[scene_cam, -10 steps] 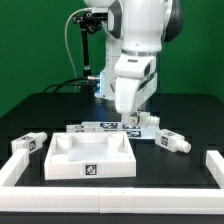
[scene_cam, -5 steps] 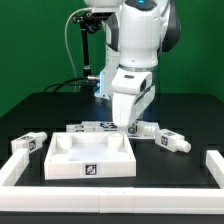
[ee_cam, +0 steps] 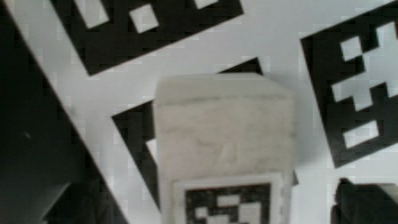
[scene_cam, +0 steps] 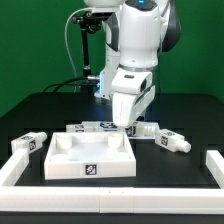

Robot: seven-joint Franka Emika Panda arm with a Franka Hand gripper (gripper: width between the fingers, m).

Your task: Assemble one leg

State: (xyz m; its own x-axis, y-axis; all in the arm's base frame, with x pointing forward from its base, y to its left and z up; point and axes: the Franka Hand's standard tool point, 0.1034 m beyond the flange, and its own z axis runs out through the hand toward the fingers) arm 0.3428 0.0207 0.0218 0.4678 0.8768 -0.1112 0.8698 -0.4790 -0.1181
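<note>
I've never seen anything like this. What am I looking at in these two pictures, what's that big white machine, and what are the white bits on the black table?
The big white machine is a robot arm with a two-finger gripper at its tip. One picture is taken by a camera standing off the arm. The close-up comes from a camera on its wrist. On the black table lie a square white tray, small tagged white legs on either side, and a flat marker board behind the tray. The gripper hangs just behind the tray. The close-up shows one leg over the marker board's black squares. The gripper is open and does not hold it.
</note>
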